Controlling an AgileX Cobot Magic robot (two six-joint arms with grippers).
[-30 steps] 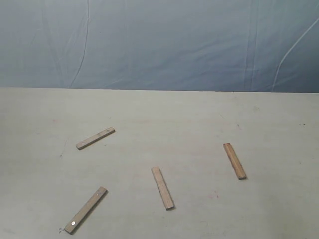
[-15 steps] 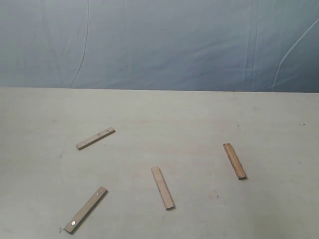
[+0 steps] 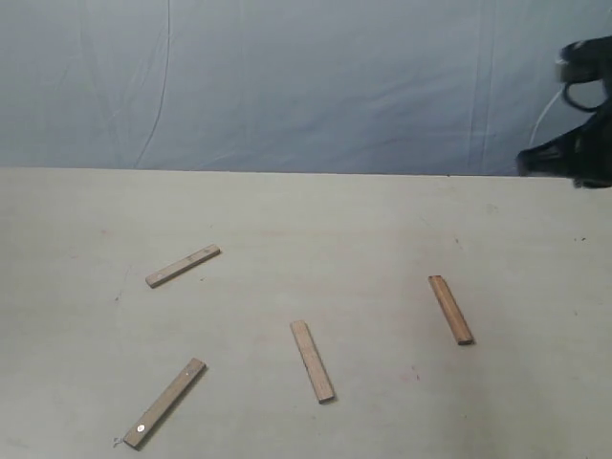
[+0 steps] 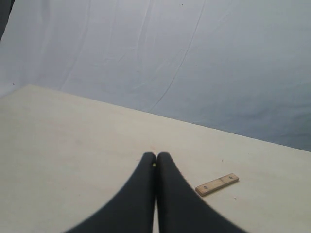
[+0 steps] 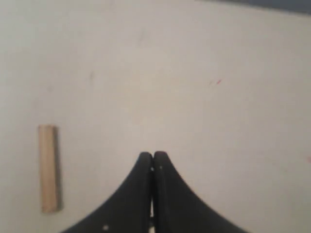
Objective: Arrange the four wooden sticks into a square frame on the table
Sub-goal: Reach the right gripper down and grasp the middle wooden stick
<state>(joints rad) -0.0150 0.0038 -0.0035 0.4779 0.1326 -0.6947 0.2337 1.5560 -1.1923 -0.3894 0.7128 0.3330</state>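
The right arm (image 3: 578, 151) has come into the exterior view since half a second ago. It now shows as a dark shape against the blue-grey cloth backdrop (image 3: 287, 86), far off to the right of the middle stick (image 3: 313, 360) and well above the table (image 3: 306, 210). The four wooden sticks have not shifted.

All four sticks lie flat on the table, each well apart from the others, and no corner is joined. The middle stick lies near the front of the table. The dotted stick (image 3: 164, 403) lies to its left and a little nearer the front edge, with its pale dot at the near end. The far-left stick (image 3: 183, 266) lies left of the middle stick too, but farther back toward the cloth. The right-hand stick (image 3: 449, 309) lies to the right of the middle stick and slightly farther back.

In the left wrist view, the left gripper (image 4: 156, 156) has its two black fingers pressed together with nothing between them. One stick (image 4: 217, 184) lies on the table near the fingers without touching them.

In the right wrist view, the right gripper (image 5: 152, 156) is likewise closed tip to tip and empty. Another stick (image 5: 49, 168) lies flat on the table beside it, clear of the fingers. The wrist views alone do not show which of the four sticks these two are.
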